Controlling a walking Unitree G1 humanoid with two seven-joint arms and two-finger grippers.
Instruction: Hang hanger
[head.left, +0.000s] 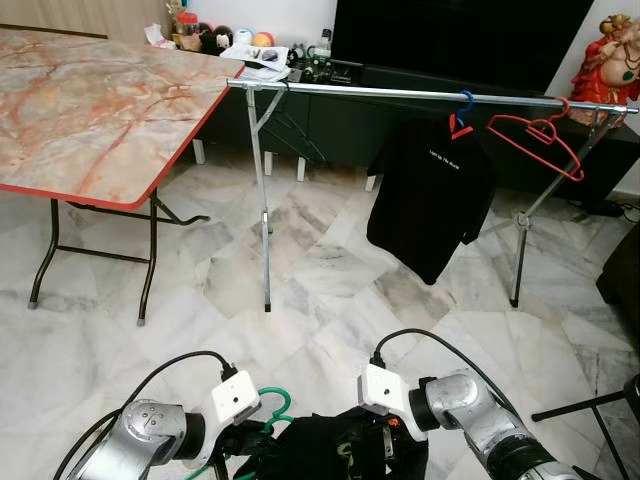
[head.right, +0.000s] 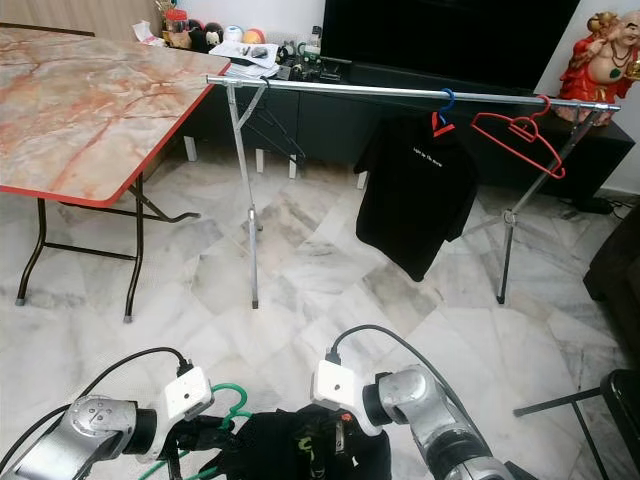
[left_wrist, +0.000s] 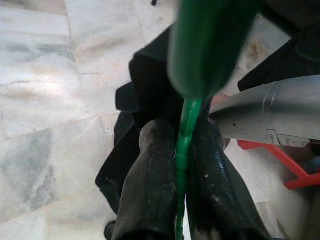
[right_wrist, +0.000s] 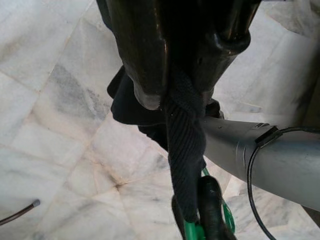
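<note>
The green hanger is clamped in the left gripper; the garment is pinched by the right gripper. The rail lies well ahead, crosswise, above both.

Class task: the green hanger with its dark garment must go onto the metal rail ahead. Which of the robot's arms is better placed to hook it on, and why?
Probably the left. The left gripper is shut on the green hanger just below its hook, so it steers the hook. The right gripper pinches only the black garment. The rail lies ahead.
</note>
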